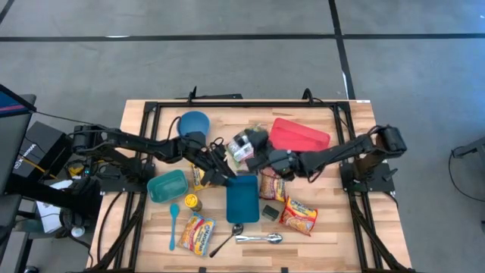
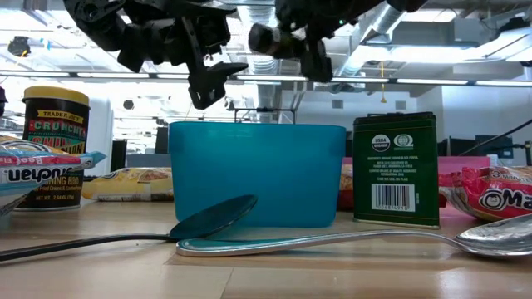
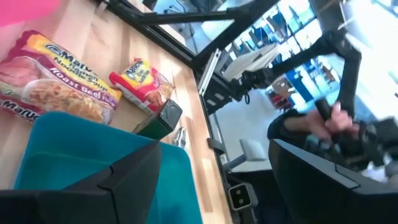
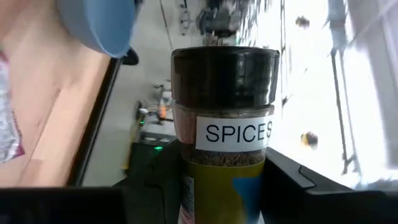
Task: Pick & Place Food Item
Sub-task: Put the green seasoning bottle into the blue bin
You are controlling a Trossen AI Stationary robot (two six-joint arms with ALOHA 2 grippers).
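Spice jar, labelled SPICES, is gripped in the right gripper up off the wood near the middle of the table, just beside the red tray and beyond the far end of the dark teal bin. From the high view the left gripper hangs with its fingers spread and nothing in them, at the bin's far left corner; both arms meet there, so the open room lies along the near edge past the spoons and at the bare right edge. A blue bowl sits toward the far edge and a green tub left of the bin; I cannot tell what either holds. Ramen packets lie right of the bin and another near the front. In the low view both grippers hang above the teal bin, clear of its rim, with a dark tin standing to its right and a can at the left. The left wrist view looks past its parted fingers onto the bin; nothing shows in the part seen. The right wrist view has the jar upright between the fingers, dark lid on.
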